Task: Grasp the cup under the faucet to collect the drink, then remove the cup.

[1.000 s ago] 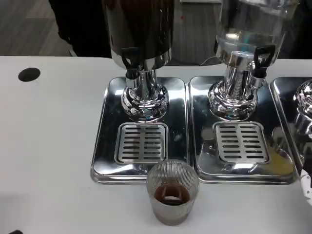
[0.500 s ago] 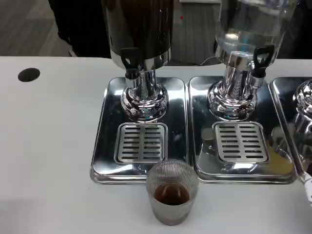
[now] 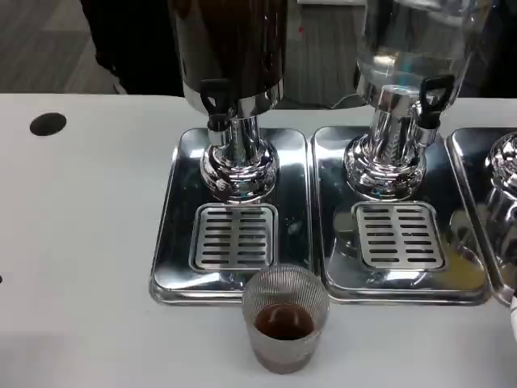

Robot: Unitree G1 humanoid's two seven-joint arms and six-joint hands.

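A ribbed clear glass cup (image 3: 284,318) holding a little dark drink stands upright on the white table, just in front of the left drip tray (image 3: 233,217). It is apart from the black faucet (image 3: 215,102) of the dark drink dispenser (image 3: 230,48), which is shut and not dripping. A thin white sliver of my right hand (image 3: 514,322) shows at the right edge, well away from the cup. How its fingers lie is hidden. Nothing touches the cup.
A second dispenser (image 3: 412,48) with clear liquid and a black tap (image 3: 430,99) stands on its own steel tray (image 3: 400,218) to the right. Part of a third tray (image 3: 497,202) is at the far right. A black hole (image 3: 48,124) marks the table's far left.
My right hand has slid further out past the right edge, leaving only a sliver. The cup has stayed where it stands on the table.
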